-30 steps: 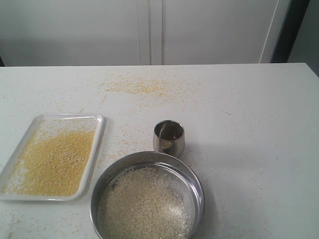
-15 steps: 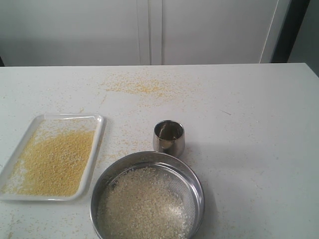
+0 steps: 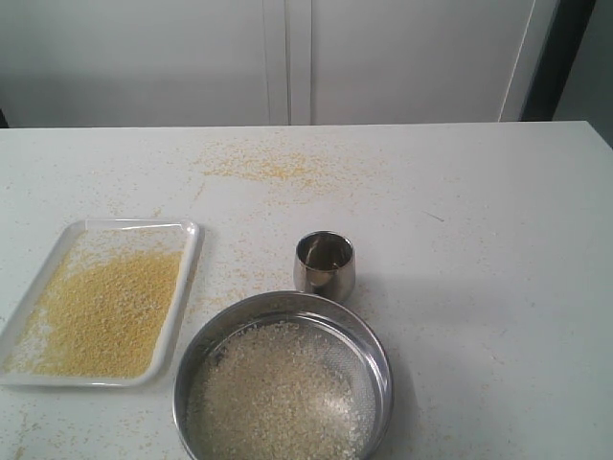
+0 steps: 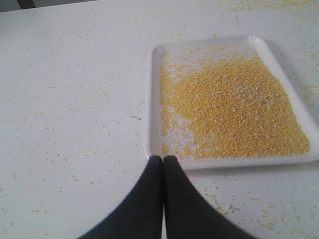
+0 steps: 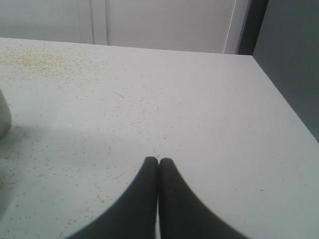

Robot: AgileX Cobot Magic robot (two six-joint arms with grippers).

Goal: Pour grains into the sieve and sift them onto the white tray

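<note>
The sieve (image 3: pixel 377 356) sits at the table's front centre, holding whitish rice-like grains (image 3: pixel 273 393). At the front left lies the white tray (image 3: pixel 188 257), also in the left wrist view as the white tray (image 4: pixel 154 99), covered with fine yellow granules (image 3: pixel 103 312). My left gripper (image 4: pixel 162 159) is shut and empty, its tips just short of the tray's rim. My right gripper (image 5: pixel 158 161) is shut and empty over bare table. Neither gripper shows in the exterior view.
A small steel cup (image 3: pixel 325 264) stands just behind the sieve; its edge (image 5: pixel 3 117) shows in the right wrist view. Stray yellow specks (image 3: pixel 263 168) are scattered at the back of the table. The table's right edge (image 5: pixel 284 94) is close.
</note>
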